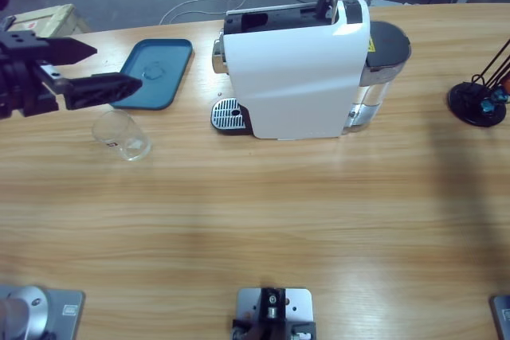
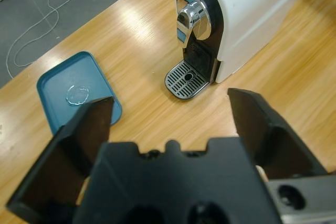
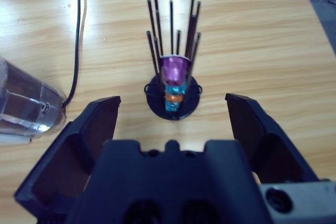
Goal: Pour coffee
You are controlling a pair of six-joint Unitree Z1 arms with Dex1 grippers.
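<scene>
My left gripper [image 1: 107,69] hangs released near the table's left edge; I should lower squarely over the empty glass [image 1: 121,134] before clenching gently

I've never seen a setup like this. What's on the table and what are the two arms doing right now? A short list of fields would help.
Coffee machine: white, mid-table, drip grate empty
Glass: clear, standing on the table, apart from the machine
Tray: teal, behind the glass
Capsule rack: black wire stand holding coloured capsules, purple on top
Left gripper: open, holding nothing, near the tray
Right gripper: open, holding nothing, facing the capsule rack
</scene>
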